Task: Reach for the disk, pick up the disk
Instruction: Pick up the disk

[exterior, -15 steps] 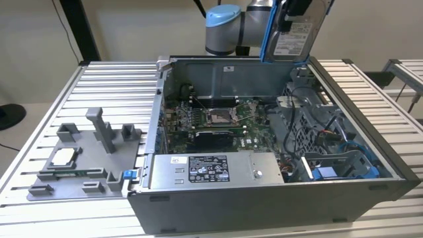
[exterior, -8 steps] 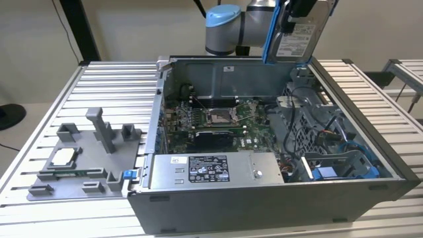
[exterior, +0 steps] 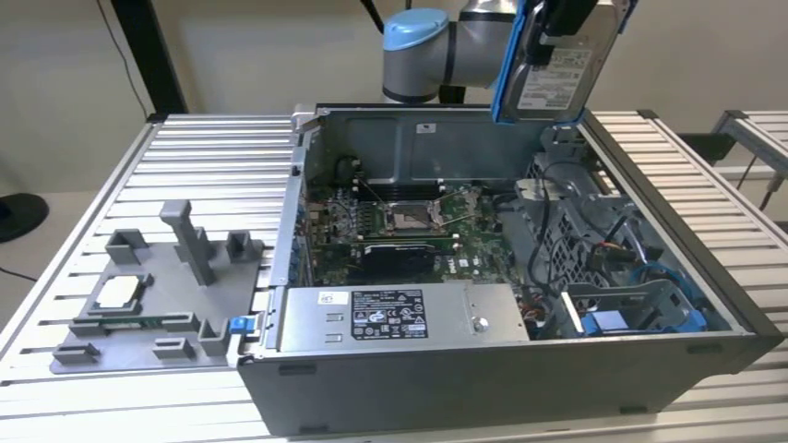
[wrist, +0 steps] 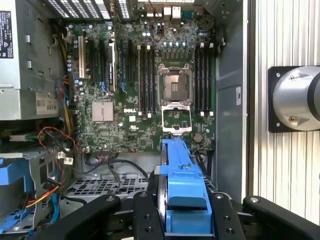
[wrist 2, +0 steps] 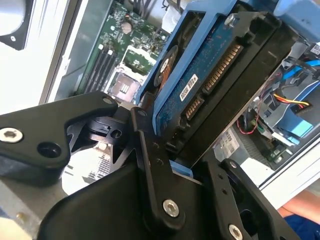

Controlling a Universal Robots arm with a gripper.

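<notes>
— Where do we see the disk (exterior: 560, 65)?
— At the exterior view's top, right of centre, lifted above the open case (exterior: 493, 369).
— And our gripper (wrist 2: 170, 150)?
— In the second wrist view, its black fingers (wrist 2: 150, 150) are clamped on the disk's edges.

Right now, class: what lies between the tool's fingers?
The disk, clamped edge-on in its blue carrier between the tool fingers, in both wrist views.
</notes>
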